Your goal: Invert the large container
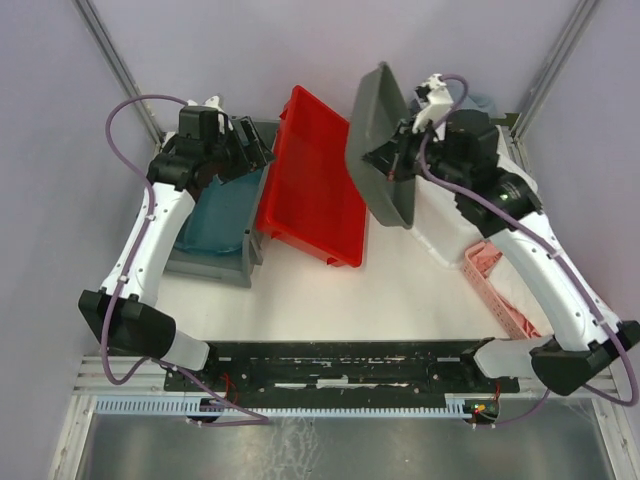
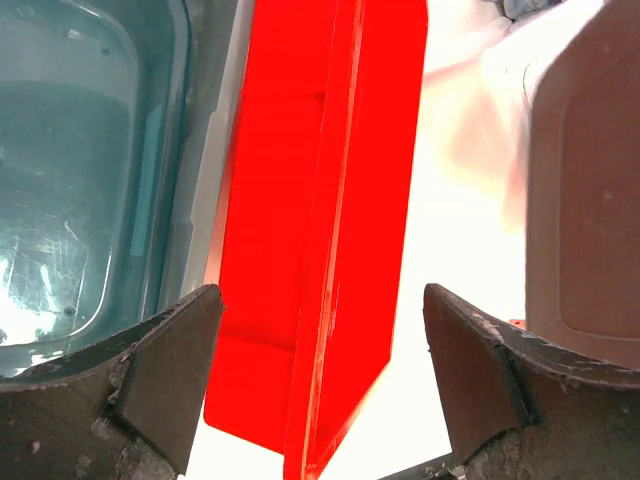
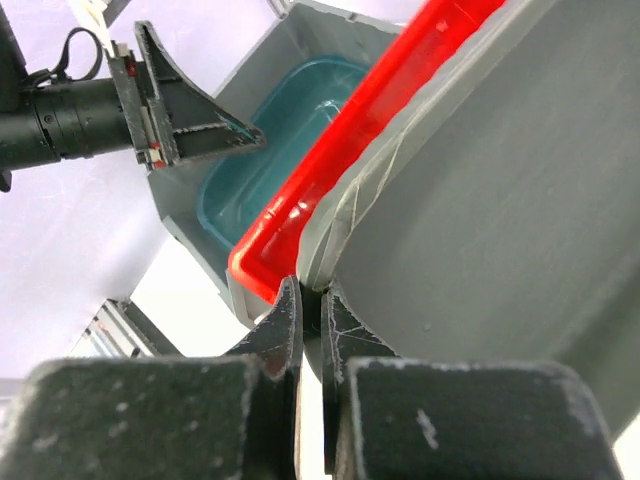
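The big grey container (image 1: 380, 140) is held up on its side in the air above the table, just beside the red tray (image 1: 310, 180). The right gripper (image 3: 310, 300) is squeezed tight on its rim. I think the flip is about half done. Next, the arm needs to tip the container the rest of the way over until its open side faces down, and then let go. The left gripper (image 1: 255, 150) is wide open and holds nothing.

Now count:
- Two arms.
- Two grey containers: the big one and the grey bin (image 1: 215, 265) on the left.
- One red tray.
- One teal tub (image 1: 215, 215), sitting inside the grey bin.
- One pink basket (image 1: 490, 265).
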